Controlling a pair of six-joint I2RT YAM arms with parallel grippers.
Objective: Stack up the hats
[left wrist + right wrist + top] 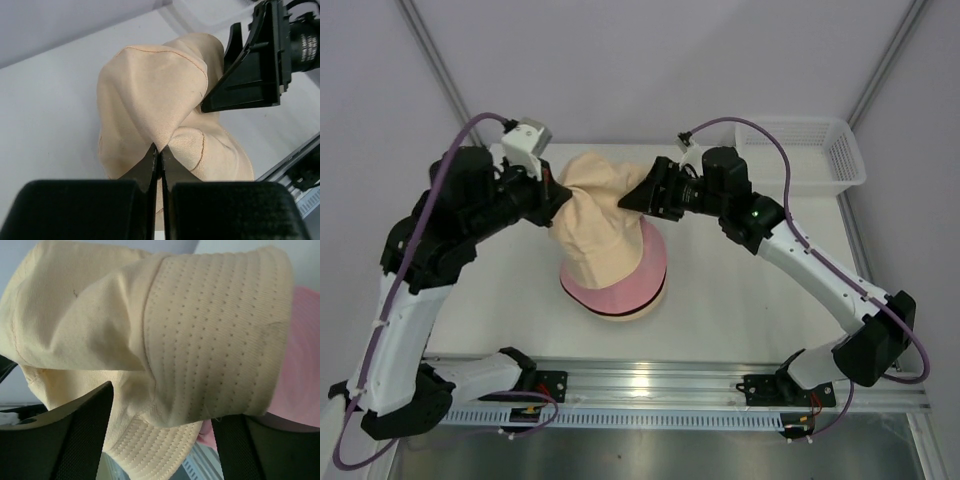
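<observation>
Peach hat (pixel 75 315) — dotted brim (pixel 215 330); right wrist only

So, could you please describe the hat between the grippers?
At the middle of the white table stands a pile of hats. Its topmost, pinched by the left gripper with the right gripper at its other side, is the pale peach hat; the pink hat lies beneath.

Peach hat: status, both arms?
Left gripper shut on peach hat. Right gripper jaws straddle its brim, grip unclear. Hat drapes crumpled over pink hat. Nothing blocking.
</observation>
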